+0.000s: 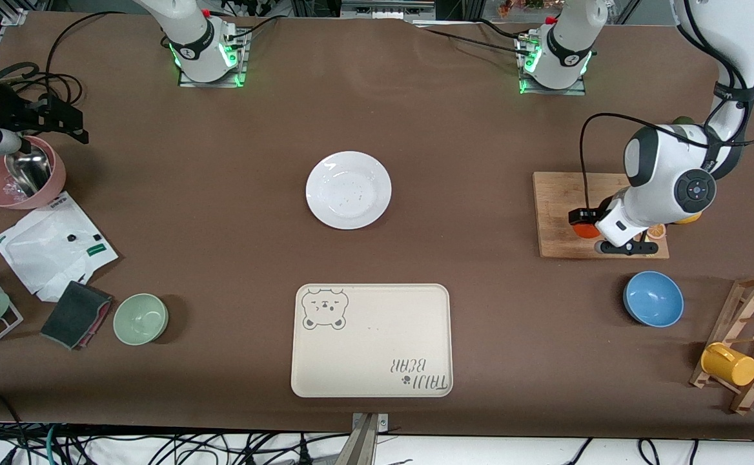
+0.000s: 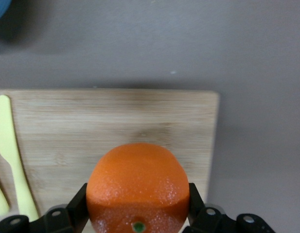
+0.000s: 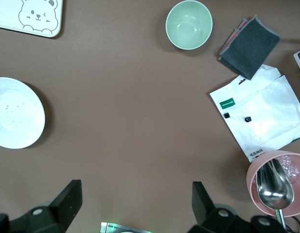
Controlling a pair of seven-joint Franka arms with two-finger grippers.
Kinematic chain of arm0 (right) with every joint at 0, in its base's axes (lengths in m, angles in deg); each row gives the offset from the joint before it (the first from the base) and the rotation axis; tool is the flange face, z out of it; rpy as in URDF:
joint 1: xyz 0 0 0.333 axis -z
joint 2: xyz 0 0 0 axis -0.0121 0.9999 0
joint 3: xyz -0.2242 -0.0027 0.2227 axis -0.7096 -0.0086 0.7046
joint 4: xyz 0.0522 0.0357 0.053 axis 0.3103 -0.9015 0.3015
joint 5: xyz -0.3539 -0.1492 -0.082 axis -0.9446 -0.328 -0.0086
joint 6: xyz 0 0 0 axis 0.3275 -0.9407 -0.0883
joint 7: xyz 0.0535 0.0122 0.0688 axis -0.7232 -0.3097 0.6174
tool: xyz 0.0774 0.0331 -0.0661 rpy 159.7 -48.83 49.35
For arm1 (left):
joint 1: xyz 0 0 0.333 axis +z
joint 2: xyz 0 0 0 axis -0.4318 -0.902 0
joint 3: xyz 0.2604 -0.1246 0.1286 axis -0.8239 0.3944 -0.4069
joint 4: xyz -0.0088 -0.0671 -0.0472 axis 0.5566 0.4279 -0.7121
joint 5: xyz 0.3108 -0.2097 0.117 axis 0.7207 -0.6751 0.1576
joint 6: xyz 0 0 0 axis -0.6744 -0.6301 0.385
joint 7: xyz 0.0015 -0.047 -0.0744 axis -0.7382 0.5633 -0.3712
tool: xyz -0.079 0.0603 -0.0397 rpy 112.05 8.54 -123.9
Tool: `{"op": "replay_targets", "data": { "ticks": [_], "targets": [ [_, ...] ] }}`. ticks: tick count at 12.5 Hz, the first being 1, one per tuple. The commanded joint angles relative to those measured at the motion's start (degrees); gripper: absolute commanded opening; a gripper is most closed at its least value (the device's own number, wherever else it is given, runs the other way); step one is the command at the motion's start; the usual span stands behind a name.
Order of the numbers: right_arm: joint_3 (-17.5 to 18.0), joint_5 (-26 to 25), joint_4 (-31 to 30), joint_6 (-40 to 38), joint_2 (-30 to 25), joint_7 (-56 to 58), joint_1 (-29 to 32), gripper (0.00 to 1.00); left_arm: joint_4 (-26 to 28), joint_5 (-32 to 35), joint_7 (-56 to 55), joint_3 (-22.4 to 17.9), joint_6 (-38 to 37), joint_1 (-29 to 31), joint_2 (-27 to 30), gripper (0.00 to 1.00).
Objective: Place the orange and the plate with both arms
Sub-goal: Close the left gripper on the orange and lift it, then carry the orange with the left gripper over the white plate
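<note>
The step in hand is the pick of the orange: the left gripper is above the cutting board at the left arm's end of the table, and its fingers are closed on the fruit, one pressed to each side. In the left wrist view the orange sits squarely between the jaws, with a pale yellow knife lying on the same board well clear of it. Whether the fruit has left the wood I cannot tell.

The next move, as I judge it, calls for a carry toward the middle of the table, where the plate lies, farther from the front camera than the bear tray. The grip looks centred, so a slip seems unlikely if the lift is steady.

The right gripper waits high over the right arm's end of the table — its jaws stand wide apart and hold nothing. Its view looks down on the plate and a green bowl. The plate is untouched, so that half of the task is not yet begun.
</note>
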Motion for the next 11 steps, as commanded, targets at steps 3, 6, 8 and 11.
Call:
{"op": "replay_targets", "data": {
  "ticks": [3,6,8,11],
  "targets": [
    [0.1,0.7,-1.2,0.9,-0.5,0.7,0.1,1.0,-2.6,-1.6,-17.2,11.4,-3.6,-0.3,3.1,0.37],
    [0.1,0.7,-1.5,1.1,-0.6,0.7,0.1,1.0,-3.7,-1.5,-31.5,21.5,-3.6,-0.5,3.0,0.38],
    [0.1,0.7,-1.5,1.1,-0.6,0.7,0.1,1.0,-4.8,-1.6,-39.7,26.2,-3.6,-1.1,1.9,0.4],
    [0.1,0.7,-1.7,1.4,-0.5,0.7,0.1,1.0,-11.3,-1.5,-50.8,28.2,-2.8,-7.7,-4.0,0.39]
  ]
}}
